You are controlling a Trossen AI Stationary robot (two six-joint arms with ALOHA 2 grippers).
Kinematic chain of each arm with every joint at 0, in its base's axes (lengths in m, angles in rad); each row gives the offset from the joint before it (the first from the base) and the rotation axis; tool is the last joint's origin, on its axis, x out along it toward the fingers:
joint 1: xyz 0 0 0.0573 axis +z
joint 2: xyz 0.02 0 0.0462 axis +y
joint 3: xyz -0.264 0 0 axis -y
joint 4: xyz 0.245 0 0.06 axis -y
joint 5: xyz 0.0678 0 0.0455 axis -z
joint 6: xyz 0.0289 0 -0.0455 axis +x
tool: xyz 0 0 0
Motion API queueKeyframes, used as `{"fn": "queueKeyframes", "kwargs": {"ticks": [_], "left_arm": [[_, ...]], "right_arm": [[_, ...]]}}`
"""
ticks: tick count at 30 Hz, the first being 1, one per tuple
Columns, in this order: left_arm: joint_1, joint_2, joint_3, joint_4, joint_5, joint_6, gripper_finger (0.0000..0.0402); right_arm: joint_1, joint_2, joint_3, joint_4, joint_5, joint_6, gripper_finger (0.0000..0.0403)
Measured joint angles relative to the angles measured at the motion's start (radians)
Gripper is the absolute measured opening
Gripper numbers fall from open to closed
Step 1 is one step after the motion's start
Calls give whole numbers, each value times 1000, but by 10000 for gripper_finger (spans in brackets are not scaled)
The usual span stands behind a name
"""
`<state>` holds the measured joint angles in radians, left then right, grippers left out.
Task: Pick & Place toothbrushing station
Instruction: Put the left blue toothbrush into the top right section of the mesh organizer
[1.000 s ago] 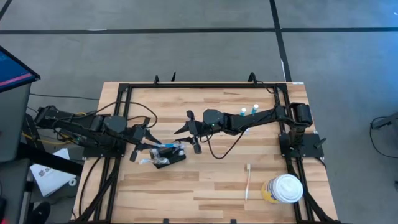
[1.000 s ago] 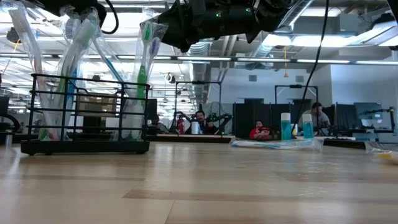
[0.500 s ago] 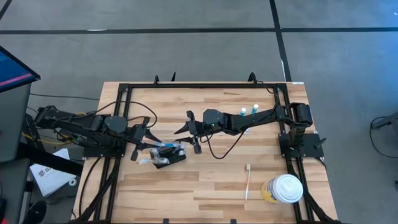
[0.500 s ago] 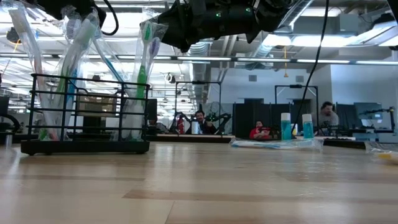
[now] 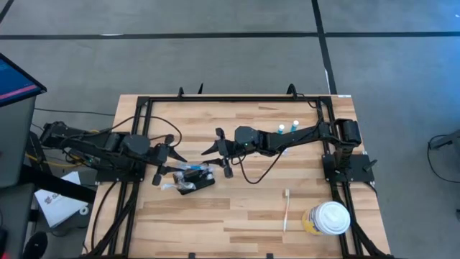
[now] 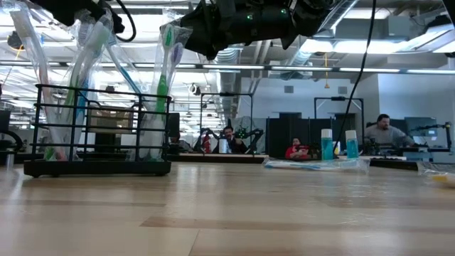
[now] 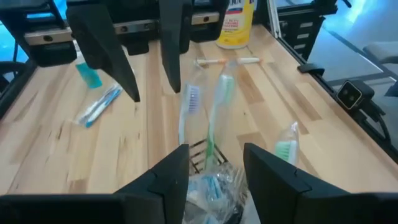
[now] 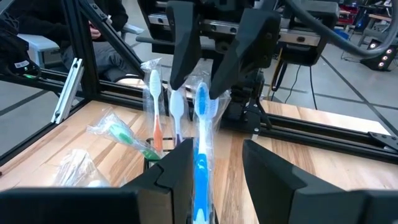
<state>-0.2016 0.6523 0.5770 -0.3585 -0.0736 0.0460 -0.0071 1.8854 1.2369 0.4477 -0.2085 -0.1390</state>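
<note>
Since a second ago, the left gripper has been spreading its jaws and easing back slightly; they are now standing released just left of the holder, grasping nothing. That holder is sitting on the table left of centre, holding wrapped toothbrushes upright. Right of the holder, the right gripper is hovering with its jaws apart around a blue toothbrush.
</note>
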Motion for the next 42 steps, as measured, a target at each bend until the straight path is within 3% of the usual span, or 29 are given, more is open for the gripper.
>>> {"fn": "queueKeyframes", "kwargs": {"ticks": [8, 18, 28, 37, 42], "left_arm": [[0, 3, 0, -2, -10, 1, 129], [0, 3, 0, 9, -54, 2, 8], [6, 31, -1, 98, -103, 55, 1], [107, 181, 4, 192, -103, 95, 0], [173, 230, -4, 246, 21, 112, 0]], "right_arm": [[0, 0, 0, -2, 0, 0, 129], [0, 0, 0, -2, 0, 0, 129], [0, 0, 0, 1, 0, -1, 129], [0, 0, 0, 1, 0, -1, 129], [0, 0, 0, 1, 0, -1, 129]]}}
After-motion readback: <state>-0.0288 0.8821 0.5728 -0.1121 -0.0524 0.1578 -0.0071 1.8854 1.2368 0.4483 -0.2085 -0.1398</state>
